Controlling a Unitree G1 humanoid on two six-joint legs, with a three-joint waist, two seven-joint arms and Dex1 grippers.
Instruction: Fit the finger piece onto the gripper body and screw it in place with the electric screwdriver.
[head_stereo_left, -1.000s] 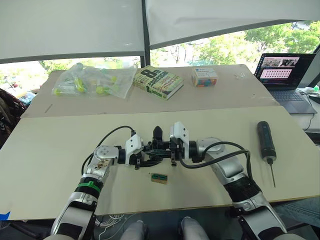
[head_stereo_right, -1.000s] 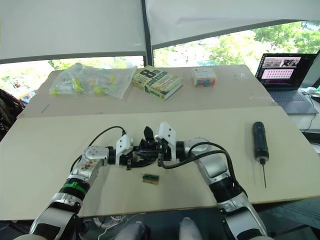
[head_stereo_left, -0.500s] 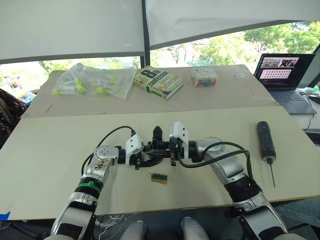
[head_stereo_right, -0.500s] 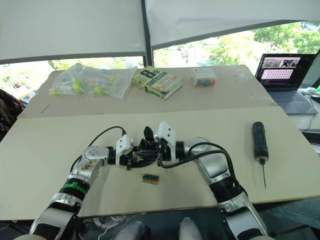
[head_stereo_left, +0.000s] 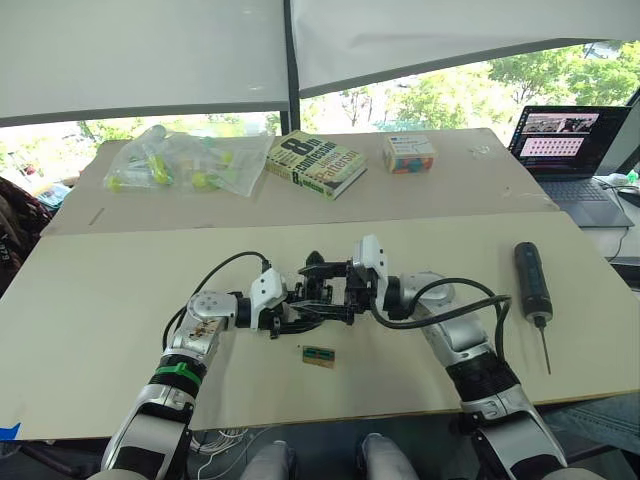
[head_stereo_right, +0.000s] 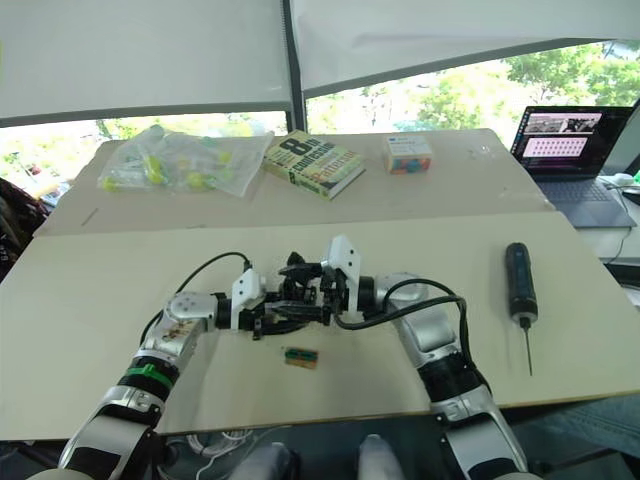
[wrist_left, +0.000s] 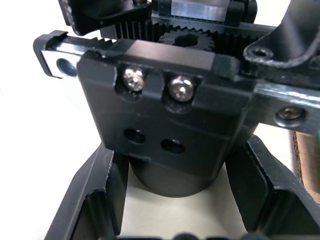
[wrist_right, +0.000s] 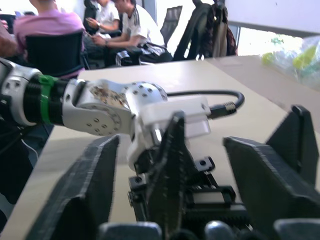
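Observation:
The gripper body (wrist_left: 170, 120), a black block with silvery screws and a toothed rack, sits between the fingers of my left gripper (head_stereo_left: 288, 310), which is shut on it just above the table's middle. The finger piece (wrist_right: 170, 170), a black wedge, stands upright on top of the body. My right gripper (wrist_right: 200, 130) faces the left one, open, with a finger (wrist_right: 90, 185) well clear on each side of the wedge. Far to the right, the electric screwdriver (head_stereo_left: 531, 281) lies on the table with its bit pointing toward me.
A small tan-and-green block (head_stereo_left: 319, 356) lies just in front of the grippers. At the back are a plastic bag (head_stereo_left: 185, 160), a book (head_stereo_left: 315, 163) and a small box (head_stereo_left: 409, 153). A laptop (head_stereo_left: 570, 150) is at the far right. Seated people appear behind in the right wrist view.
My right gripper has opened, let go of the finger piece and drawn slightly back to the right. The left gripper and the gripper body have stayed put.

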